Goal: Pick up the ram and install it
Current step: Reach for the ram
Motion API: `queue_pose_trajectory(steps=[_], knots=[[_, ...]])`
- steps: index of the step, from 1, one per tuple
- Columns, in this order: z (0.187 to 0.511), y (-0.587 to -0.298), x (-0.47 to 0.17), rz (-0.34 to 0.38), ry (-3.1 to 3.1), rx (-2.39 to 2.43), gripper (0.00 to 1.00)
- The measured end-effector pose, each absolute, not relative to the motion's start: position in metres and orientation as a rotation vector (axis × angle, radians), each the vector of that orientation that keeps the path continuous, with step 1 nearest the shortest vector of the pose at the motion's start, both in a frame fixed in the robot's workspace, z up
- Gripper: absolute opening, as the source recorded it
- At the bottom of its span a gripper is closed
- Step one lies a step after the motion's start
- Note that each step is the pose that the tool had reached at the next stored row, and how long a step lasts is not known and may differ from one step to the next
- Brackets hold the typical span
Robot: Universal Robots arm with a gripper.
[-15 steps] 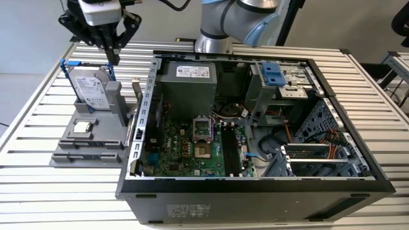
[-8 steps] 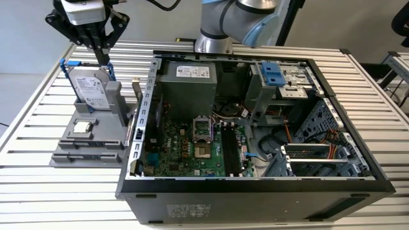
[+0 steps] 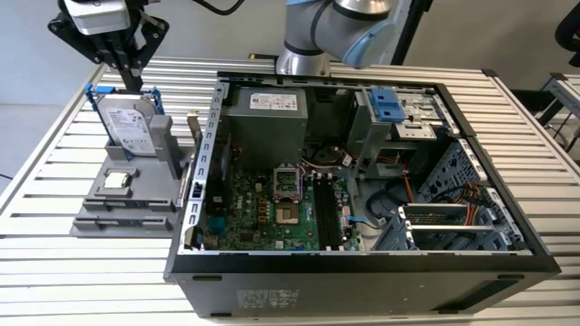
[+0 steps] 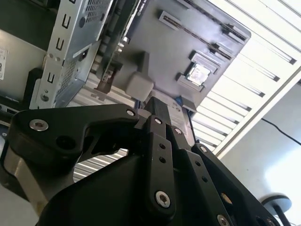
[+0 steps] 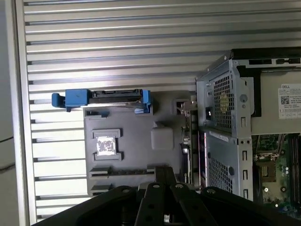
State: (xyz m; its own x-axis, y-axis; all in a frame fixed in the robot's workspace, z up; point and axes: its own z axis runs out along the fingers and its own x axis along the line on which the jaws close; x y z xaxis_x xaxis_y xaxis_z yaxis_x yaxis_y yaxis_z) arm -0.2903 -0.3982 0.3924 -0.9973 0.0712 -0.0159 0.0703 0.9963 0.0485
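Observation:
My gripper (image 3: 135,84) hangs at the exterior view's far left, just above the top edge of a silver hard drive with blue rails (image 3: 127,127) that stands in a grey fixture (image 3: 149,185). Its fingers are shut together with nothing visible between them. In both wrist views the black fingertips (image 5: 162,172) (image 4: 162,111) point down at the fixture (image 5: 134,153). The ram is hidden in these views. The open computer case (image 3: 214,136) lies to the exterior view's right, with long black memory slots (image 3: 327,212) on its green motherboard.
A small silver processor chip (image 3: 116,180) (image 5: 106,145) sits in a fixture pocket. A thin card with a metal bracket (image 3: 193,153) stands between fixture and case. The power supply (image 3: 265,125) and a blue-tabbed drive cage (image 3: 390,109) fill the case's far end. The slatted metal table (image 3: 54,258) surrounds everything.

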Motion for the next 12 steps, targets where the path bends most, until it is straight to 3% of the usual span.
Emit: queue_pose_trajectory(steps=[12], knots=[[0.392, -0.398, -0.314, 0.075, 3.121, 0.110, 0.00]])
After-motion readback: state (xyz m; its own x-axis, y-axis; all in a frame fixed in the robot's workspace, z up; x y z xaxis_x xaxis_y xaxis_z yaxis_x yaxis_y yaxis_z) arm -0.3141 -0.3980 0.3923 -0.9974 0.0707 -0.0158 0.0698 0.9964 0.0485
